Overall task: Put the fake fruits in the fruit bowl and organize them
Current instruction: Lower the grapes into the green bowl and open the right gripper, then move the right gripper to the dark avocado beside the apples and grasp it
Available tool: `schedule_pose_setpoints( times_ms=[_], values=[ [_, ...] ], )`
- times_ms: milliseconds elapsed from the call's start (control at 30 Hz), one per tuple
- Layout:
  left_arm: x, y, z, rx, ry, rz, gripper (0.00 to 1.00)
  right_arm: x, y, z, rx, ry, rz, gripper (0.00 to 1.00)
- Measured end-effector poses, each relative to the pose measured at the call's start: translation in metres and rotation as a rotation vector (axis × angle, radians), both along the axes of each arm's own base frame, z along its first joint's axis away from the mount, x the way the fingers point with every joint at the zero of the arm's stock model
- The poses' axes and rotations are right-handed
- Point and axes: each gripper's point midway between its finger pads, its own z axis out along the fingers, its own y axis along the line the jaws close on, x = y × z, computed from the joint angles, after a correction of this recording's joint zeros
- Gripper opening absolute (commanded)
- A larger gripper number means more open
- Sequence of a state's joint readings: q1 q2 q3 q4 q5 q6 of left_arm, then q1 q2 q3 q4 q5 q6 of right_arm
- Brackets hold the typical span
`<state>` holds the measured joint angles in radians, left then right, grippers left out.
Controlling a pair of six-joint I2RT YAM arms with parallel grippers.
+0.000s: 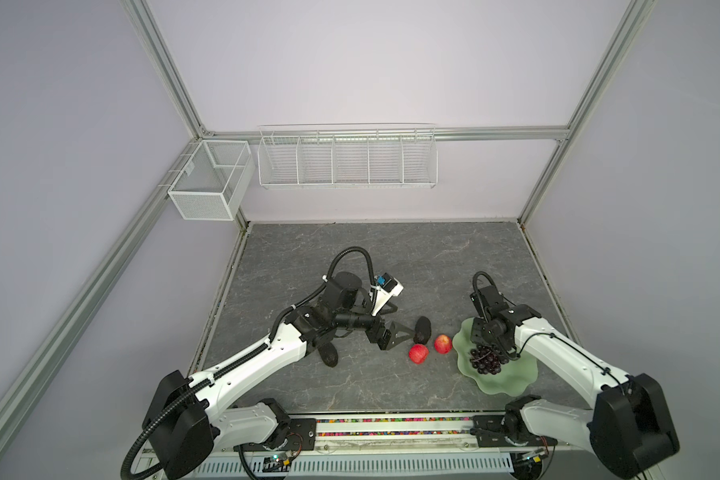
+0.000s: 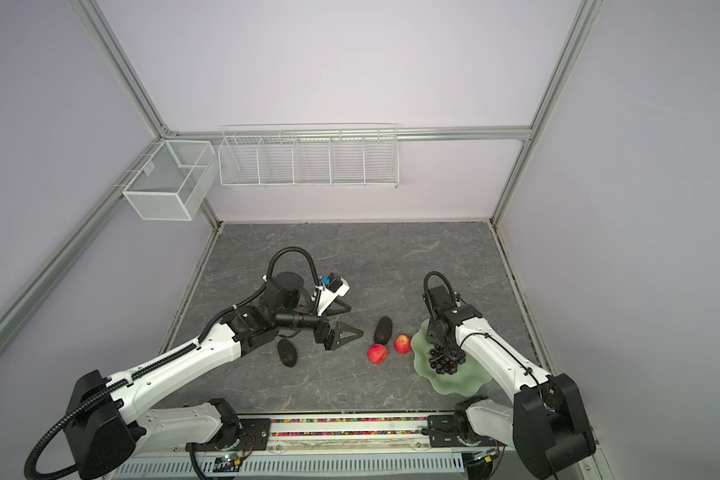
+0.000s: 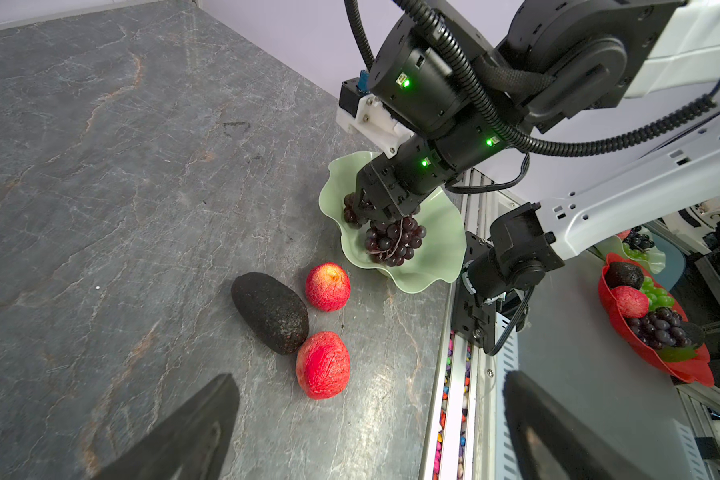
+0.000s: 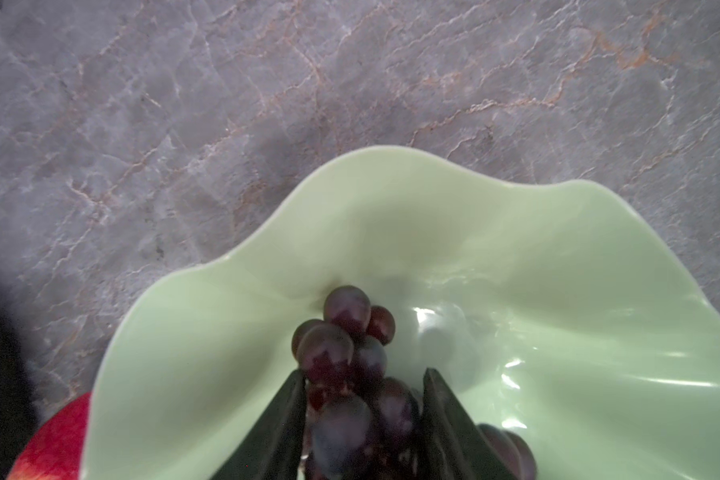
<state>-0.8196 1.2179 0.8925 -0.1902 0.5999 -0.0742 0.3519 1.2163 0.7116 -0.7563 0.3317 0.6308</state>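
Right gripper (image 4: 364,374) low in bowl (image 1: 504,386), fingers apart, straddling grapes (image 1: 485,359) lying in bowl. Left gripper (image 1: 404,320) fingers wide apart, empty. Apples (image 1: 418,353), avocado (image 1: 422,329) on table (image 1: 350,257) beside bowl; second avocado (image 1: 329,353) under left arm.

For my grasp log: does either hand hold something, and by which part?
The left hand holds nothing. Grapes lie in the fruit bowl between the fingers of the right hand; whether pinched cannot be told.
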Motion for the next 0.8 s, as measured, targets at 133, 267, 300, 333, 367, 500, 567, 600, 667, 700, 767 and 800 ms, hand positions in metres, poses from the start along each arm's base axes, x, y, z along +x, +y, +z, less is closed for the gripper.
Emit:
schedule_pose_setpoints(
  times_ms=[133,267,300,333,367,500,567,600,667,700,767,800],
  values=[
    [0.000,0.000,0.000,0.001,0.001,0.000,0.99,0.001,-0.003,-0.002,-0.014,0.003,-0.003,0.53],
    [0.000,0.000,0.000,0.002,0.002,0.000,0.99,0.002,-0.006,-0.001,-0.035,-0.001,-0.002,0.65],
    [0.000,0.000,0.000,0.005,0.004,0.001,0.99,0.002,-0.008,-0.001,-0.047,-0.002,0.000,0.67],
    [0.000,0.001,0.000,0.006,0.004,0.001,0.99,0.002,-0.009,0.000,-0.057,-0.001,0.000,0.69],
    [0.000,0.001,-0.001,0.010,0.006,0.003,0.99,0.001,-0.012,0.001,-0.070,-0.001,0.000,0.70],
    [0.000,0.003,-0.001,0.022,0.008,0.009,0.99,0.001,-0.017,0.014,-0.095,-0.031,0.001,0.73],
    [-0.002,0.005,-0.001,0.029,0.010,0.008,0.99,0.002,-0.017,0.023,-0.086,-0.065,0.002,0.75],
    [-0.004,0.007,-0.001,0.034,0.010,0.009,0.99,0.004,-0.016,0.030,-0.076,-0.092,0.003,0.77],
    [-0.006,0.012,0.000,0.045,0.000,0.013,0.99,0.005,-0.014,0.041,-0.058,-0.143,0.013,0.83],
    [-0.007,0.015,0.001,0.054,-0.006,0.019,0.99,0.005,-0.012,0.048,-0.046,-0.172,0.022,0.85],
    [-0.008,0.023,0.002,0.073,-0.025,0.037,0.99,0.006,-0.006,0.061,-0.024,-0.226,0.056,0.87],
    [-0.009,0.027,0.003,0.084,-0.036,0.049,0.99,0.007,-0.001,0.067,-0.011,-0.252,0.075,0.88]
  ],
)
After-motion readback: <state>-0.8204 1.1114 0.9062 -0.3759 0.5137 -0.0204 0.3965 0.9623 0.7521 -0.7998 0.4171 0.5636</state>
